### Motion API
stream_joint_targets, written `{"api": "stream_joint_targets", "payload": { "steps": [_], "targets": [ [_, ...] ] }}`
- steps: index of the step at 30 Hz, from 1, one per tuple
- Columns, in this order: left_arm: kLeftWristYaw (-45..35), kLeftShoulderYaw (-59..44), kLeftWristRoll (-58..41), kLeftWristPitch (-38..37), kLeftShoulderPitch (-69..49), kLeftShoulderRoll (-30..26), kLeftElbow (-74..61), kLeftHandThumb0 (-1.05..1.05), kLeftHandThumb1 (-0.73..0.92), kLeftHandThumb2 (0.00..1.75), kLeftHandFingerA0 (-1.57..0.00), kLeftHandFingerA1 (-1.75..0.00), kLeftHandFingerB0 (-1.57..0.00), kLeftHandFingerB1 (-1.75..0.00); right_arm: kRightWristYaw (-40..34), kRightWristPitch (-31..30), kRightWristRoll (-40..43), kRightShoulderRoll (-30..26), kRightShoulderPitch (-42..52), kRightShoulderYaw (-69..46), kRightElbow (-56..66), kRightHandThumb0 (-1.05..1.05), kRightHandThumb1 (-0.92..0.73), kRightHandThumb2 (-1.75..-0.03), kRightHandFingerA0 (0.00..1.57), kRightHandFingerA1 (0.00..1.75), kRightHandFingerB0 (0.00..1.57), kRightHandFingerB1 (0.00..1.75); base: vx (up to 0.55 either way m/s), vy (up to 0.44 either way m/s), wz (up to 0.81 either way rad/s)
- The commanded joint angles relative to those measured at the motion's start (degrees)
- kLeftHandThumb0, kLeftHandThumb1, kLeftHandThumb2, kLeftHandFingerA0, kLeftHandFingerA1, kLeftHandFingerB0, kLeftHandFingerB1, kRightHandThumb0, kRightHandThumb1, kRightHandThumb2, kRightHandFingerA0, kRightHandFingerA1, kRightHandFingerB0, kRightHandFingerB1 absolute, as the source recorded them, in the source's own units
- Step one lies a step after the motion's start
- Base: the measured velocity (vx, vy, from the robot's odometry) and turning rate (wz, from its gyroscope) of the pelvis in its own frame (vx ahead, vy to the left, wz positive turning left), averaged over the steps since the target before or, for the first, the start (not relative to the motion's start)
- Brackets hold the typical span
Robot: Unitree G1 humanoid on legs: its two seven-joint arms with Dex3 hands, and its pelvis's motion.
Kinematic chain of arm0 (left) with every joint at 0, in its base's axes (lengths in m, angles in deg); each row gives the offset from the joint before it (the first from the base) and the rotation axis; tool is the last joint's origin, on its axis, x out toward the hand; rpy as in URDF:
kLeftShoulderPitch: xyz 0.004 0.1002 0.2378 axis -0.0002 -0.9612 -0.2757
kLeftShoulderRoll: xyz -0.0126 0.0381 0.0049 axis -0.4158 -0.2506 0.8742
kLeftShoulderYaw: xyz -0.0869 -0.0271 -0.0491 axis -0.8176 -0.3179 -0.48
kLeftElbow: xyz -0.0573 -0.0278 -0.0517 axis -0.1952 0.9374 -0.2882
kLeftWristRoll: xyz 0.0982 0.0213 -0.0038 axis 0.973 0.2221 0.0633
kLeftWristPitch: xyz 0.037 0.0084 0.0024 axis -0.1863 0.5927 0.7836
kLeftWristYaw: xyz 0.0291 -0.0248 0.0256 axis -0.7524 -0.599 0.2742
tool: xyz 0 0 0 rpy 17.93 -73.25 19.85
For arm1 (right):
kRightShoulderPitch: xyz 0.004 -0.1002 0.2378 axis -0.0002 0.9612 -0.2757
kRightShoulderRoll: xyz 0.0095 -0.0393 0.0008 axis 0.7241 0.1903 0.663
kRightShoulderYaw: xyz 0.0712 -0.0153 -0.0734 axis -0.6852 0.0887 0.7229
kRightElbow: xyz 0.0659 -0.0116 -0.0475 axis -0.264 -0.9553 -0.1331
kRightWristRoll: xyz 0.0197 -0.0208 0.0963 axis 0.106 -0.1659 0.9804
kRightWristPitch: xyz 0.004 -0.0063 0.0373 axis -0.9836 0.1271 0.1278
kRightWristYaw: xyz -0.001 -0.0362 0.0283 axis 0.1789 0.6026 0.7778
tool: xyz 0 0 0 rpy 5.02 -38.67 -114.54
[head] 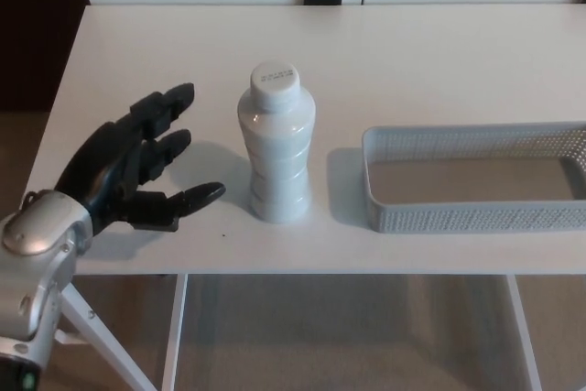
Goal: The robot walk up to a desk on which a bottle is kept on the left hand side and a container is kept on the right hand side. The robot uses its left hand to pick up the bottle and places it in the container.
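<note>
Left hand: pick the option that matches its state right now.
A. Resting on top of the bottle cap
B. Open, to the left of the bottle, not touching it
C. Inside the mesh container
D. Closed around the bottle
B: the left hand has its fingers spread and sits beside the upright white bottle, with bare desk showing between its fingertips and the bottle; the container lies empty on the other side.

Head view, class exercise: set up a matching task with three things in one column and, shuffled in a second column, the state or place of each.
Things:
1. bottle
2. container
3. left hand

States:
a. open, fingers spread, touching nothing
b. upright, cap on, near the desk's front edge
c. empty mesh tray on the desk's right side

Pairs: 1-b, 2-c, 3-a
</note>
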Motion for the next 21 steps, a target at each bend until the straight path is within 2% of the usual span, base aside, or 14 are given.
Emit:
{"api": "stream_joint_targets", "payload": {
  "steps": [1, 12, 16, 19, 21],
  "targets": [
    [-0.75, 0.6, 1.76, -1.96, 0.86, 0.45, 0.83, -0.59, 0.38, 0.72, 0.0, -0.14, 0.0, -0.06, -0.34, 0.33, 0.12, -0.87, -0.03, -0.35, -0.05, -0.12, -0.35, -0.84, 0.34, 0.61, 0.29, 0.57, 0.0, 0.0, 0.0],
    [1.98, 6.93, 7.95, -6.27, 1.97, 3.84, 0.11, -0.58, 0.38, 0.75, -0.02, -0.29, -0.02, -0.14, -0.14, -0.47, 0.03, -0.72, 0.89, 0.32, 3.45, -0.12, -0.37, -0.86, 0.31, 0.6, 0.28, 0.57, 0.0, 0.0, 0.0],
    [2.53, 7.93, 8.44, -5.37, 2.46, 5.35, 0.11, -0.55, 0.37, 0.74, -0.02, -0.25, -0.02, -0.16, -0.28, -0.2, -0.04, -0.58, 0.48, 0.34, 3.13, -0.11, -0.36, -0.85, 0.33, 0.61, 0.3, 0.58, 0.0, 0.0, 0.0],
    [3.96, 8.6, 8.25, -3.16, 2.68, 8.37, -0.22, -0.58, 0.38, 0.74, -0.03, -0.27, -0.04, -0.15, -1.61, -3.0, 0.83, -0.3, 0.61, 0.0, 5.43, -0.11, -0.37, -0.86, 0.33, 0.6, 0.32, 0.58, 0.0, 0.0, 0.0],
    [5.49, 7.72, 7.08, -1.99, 2.75, 11.15, 0.83, -0.57, 0.38, 0.74, -0.02, -0.27, -0.02, -0.15, -0.08, -2.65, 1.53, -0.3, 0.36, -0.03, 5.13, -0.14, -0.36, -0.85, 0.3, 0.59, 0.31, 0.57, 0.0, 0.0, 0.0]
  ]
}}
